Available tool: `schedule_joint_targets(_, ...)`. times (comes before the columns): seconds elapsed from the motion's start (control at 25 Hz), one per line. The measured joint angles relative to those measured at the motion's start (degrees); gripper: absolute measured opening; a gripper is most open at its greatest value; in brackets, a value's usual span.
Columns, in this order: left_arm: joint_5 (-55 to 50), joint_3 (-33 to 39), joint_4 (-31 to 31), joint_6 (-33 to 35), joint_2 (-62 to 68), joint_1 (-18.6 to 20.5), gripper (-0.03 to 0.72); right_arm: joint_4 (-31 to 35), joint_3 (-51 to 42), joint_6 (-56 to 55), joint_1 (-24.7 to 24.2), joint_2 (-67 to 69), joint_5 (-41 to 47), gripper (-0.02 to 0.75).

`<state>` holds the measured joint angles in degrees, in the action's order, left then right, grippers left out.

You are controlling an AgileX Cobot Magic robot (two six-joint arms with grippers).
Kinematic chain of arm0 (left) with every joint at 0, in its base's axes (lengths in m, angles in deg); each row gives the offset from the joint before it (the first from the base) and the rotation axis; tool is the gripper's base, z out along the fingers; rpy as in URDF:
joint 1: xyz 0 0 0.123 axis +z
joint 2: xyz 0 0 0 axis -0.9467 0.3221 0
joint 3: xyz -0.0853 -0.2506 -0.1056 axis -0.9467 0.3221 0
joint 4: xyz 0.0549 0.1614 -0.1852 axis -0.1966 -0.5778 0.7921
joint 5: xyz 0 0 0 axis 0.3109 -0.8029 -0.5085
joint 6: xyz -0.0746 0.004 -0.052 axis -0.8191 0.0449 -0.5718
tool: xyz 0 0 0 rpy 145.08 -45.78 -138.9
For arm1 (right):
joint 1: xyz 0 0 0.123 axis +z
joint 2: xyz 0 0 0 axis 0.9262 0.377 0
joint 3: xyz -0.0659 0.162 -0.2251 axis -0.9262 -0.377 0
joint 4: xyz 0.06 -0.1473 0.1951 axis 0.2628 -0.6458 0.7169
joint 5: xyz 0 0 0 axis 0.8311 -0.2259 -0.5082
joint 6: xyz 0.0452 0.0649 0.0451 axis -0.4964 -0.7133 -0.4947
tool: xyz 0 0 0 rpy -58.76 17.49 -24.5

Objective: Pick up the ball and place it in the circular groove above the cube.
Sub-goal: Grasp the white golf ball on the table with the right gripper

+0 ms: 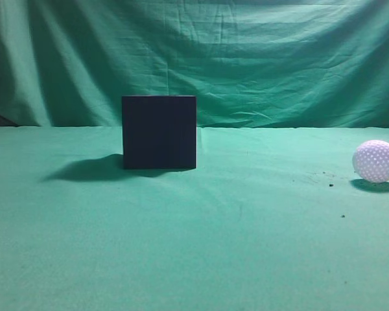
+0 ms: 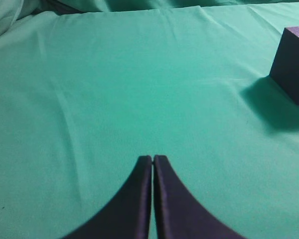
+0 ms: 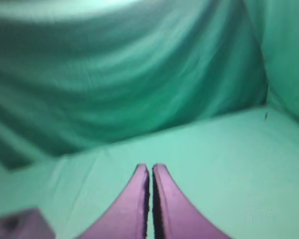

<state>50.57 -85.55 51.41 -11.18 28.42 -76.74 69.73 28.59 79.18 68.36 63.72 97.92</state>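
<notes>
The black cube (image 1: 159, 132) stands on the green cloth left of centre in the exterior view. It also shows at the right edge of the left wrist view (image 2: 292, 64) and at the bottom left of the right wrist view (image 3: 20, 225), where a round hollow shows in its top. The white dimpled ball (image 1: 376, 161) rests on the cloth at the far right, apart from the cube. My left gripper (image 2: 153, 158) is shut and empty, left of the cube. My right gripper (image 3: 150, 167) is shut and empty. Neither gripper shows in the exterior view.
Green cloth covers the table (image 1: 194, 246) and hangs as a backdrop (image 1: 246, 58) behind it. A few dark specks (image 1: 330, 184) lie on the cloth near the ball.
</notes>
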Motion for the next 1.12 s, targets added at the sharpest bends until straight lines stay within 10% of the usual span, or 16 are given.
schedule_joint_targets(0.68,0.00,0.00,0.00,0.00,0.00,0.00,0.000,-1.51,22.24,15.21,5.10,39.08,35.22,0.000)
schedule_joint_targets(1.12,0.00,0.00,0.00,0.00,0.00,0.00,0.000,-15.08,31.77,5.19,22.11,62.51,37.94,0.000)
